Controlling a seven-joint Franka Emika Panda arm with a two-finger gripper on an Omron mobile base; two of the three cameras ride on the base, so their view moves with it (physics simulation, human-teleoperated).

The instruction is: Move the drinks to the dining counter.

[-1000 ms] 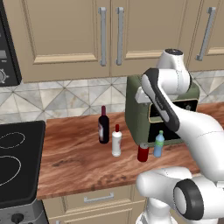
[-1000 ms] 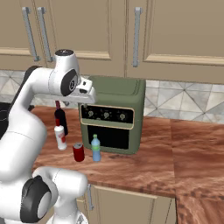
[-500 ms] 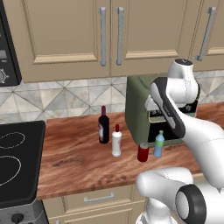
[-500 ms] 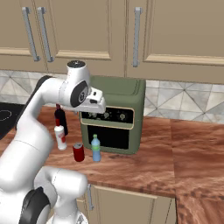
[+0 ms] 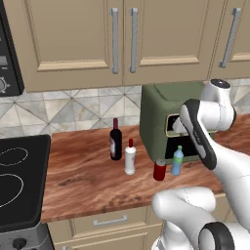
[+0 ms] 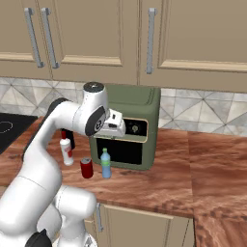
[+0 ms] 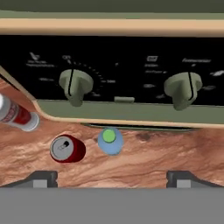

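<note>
Four drinks stand on the wood counter (image 5: 83, 176) under the wall cabinets: a dark wine bottle (image 5: 115, 140), a white bottle (image 5: 130, 157) (image 6: 66, 150) (image 7: 15, 115), a short red can (image 5: 159, 170) (image 6: 87, 167) (image 7: 66, 148) and a blue-green bottle (image 5: 177, 161) (image 6: 105, 163) (image 7: 110, 140). My gripper (image 5: 177, 129) (image 6: 115, 129) (image 7: 111, 178) hangs open in front of the green toaster oven's panel, pointing down. Its fingers are empty, above the blue-green bottle and the can. The dining counter is out of view.
The green toaster oven (image 5: 163, 117) (image 6: 129, 126) stands right behind the can and blue-green bottle, its three knobs (image 7: 75, 84) close to my hand. A black cooktop (image 5: 17, 185) lies at the counter's left. A tiled backsplash (image 5: 73, 110) and wall cabinets rise behind.
My arm has swung down and to the right, bringing the hand from beside the oven's top to in front of its panel. The drinks have not moved.
</note>
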